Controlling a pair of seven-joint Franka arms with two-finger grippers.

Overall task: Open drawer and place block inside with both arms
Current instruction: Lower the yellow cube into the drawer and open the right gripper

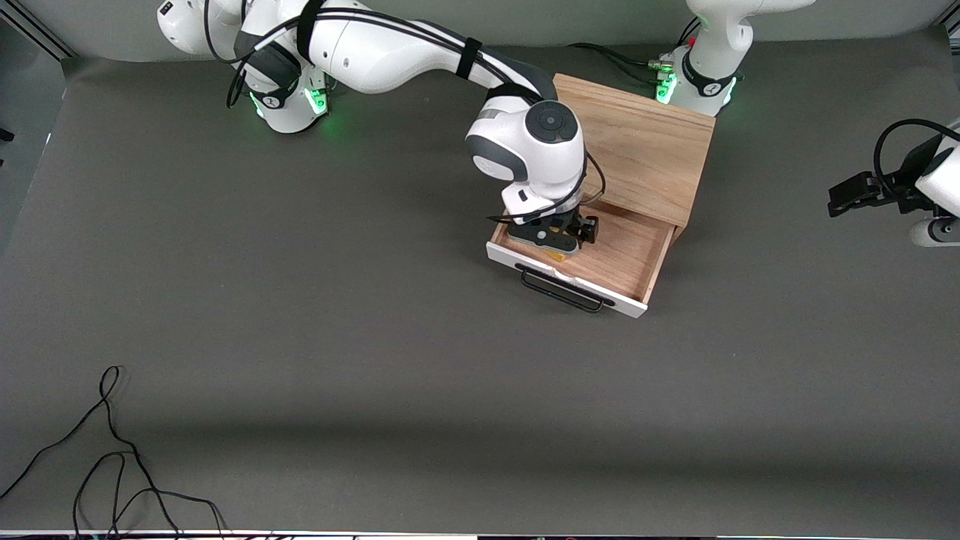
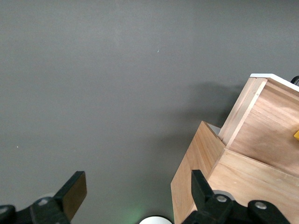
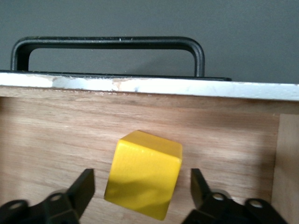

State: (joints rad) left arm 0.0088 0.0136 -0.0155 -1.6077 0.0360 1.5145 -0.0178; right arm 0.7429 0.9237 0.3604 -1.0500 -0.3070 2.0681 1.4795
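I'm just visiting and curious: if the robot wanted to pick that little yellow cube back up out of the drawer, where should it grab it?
Probably from straight above, pinching two flat side faces of the block. It lies in the open drawer with its top exposed, and the right gripper already hangs over it, fingers open on either side.

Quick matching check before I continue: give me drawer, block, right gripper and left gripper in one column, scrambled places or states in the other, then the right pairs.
1. drawer
2. block
3. right gripper
4. left gripper

A. open, out at the left arm's end of the table, holding nothing
B. pulled out of its oak box
C. open, down in the drawer, a finger on each side of the block
D. yellow, tilted, in the drawer

Pairs: 1-B, 2-D, 3-C, 4-A
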